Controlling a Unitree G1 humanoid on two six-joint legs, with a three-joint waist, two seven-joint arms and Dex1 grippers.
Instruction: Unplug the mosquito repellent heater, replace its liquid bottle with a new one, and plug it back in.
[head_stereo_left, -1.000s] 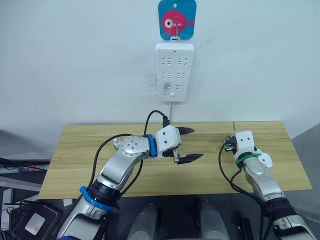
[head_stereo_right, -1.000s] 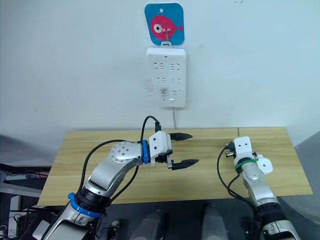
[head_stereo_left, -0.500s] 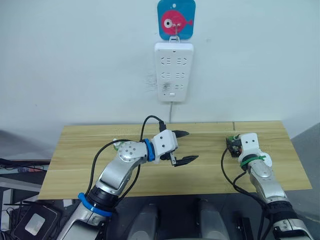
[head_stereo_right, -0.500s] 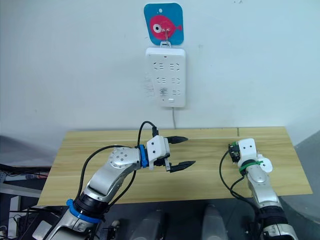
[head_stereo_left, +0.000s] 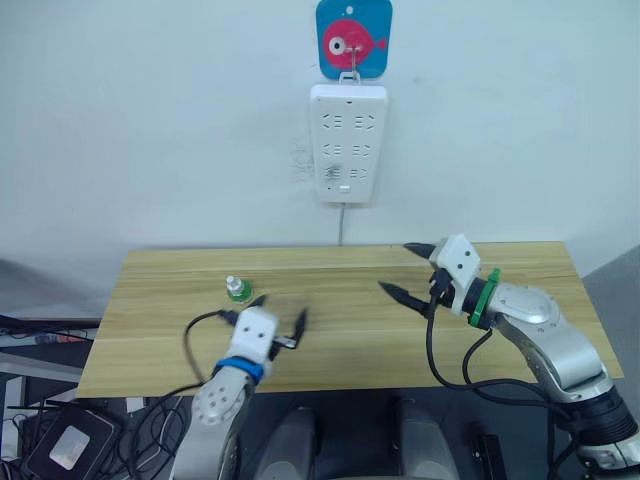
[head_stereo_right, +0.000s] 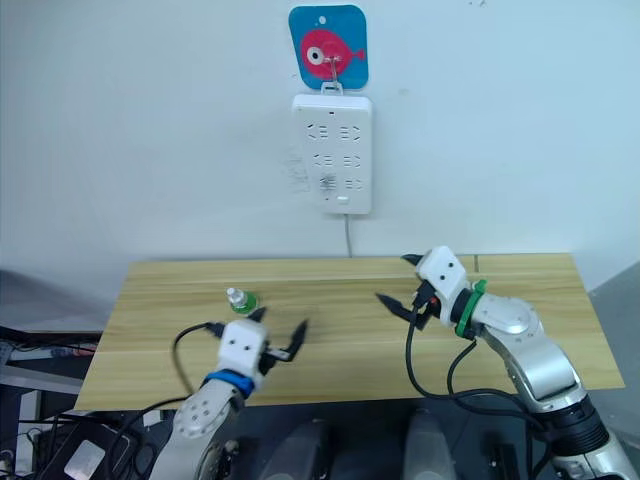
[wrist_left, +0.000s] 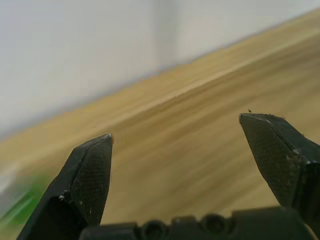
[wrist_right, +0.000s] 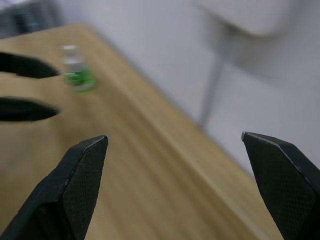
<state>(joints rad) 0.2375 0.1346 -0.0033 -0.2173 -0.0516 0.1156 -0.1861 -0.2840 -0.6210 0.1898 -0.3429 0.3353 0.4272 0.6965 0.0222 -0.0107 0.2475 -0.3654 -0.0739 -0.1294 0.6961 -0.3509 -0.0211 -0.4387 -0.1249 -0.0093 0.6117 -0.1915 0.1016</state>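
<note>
A small clear liquid bottle (head_stereo_left: 237, 289) with a green base and pale cap stands upright on the pale wood-grain desk (head_stereo_left: 330, 345), toward its left rear. Just in front of it, the left tool (head_stereo_left: 278, 320) hovers low over the front edge, its 2 tapered black fingers spread wide and empty. The right tool (head_stereo_left: 409, 268), white-cased with a green band, hangs released over the desk's right rear, pointing left. On the white wall, a glossy rectangular socket strip (head_stereo_left: 348, 142) hangs below a blue fish hook plaque (head_stereo_left: 353, 37).
</note>
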